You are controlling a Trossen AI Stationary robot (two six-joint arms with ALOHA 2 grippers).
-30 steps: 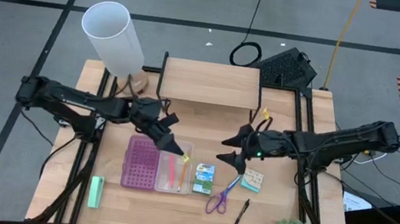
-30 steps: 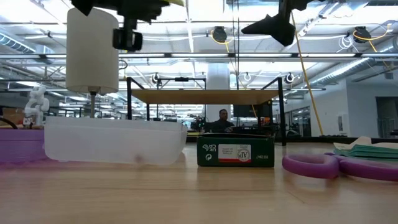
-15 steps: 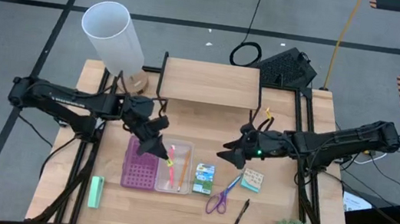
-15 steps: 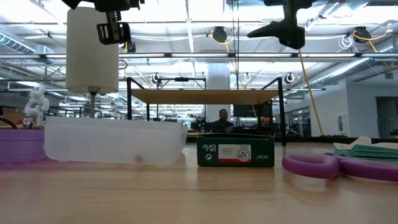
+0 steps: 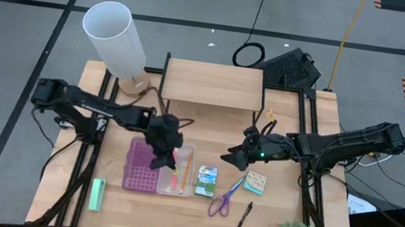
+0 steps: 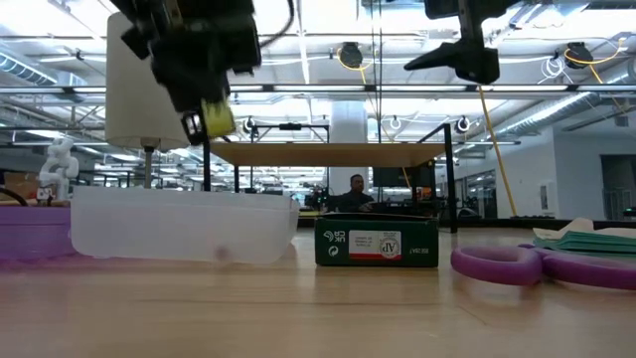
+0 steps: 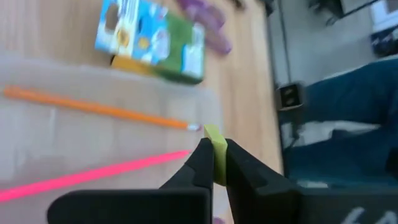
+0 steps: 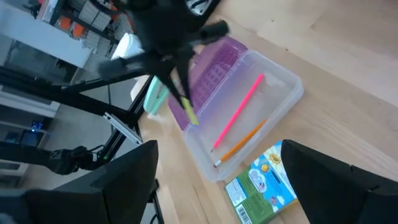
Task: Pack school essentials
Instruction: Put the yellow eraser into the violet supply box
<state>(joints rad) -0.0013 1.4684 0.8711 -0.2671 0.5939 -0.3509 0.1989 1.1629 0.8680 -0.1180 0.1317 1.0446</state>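
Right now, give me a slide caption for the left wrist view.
Left gripper pinches the tiny yellow piece above the clear case half holding orange and pink pencils.

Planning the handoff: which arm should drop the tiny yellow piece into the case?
Left: the left gripper already pinches the yellow piece above the clear tray; the right gripper hangs aside, open.

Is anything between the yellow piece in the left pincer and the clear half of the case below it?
Nothing visible. The left pincer is shut on the tiny yellow piece over the clear half, which holds only the orange pencil and pink pencil, lying flat. The right pincer waits apart.
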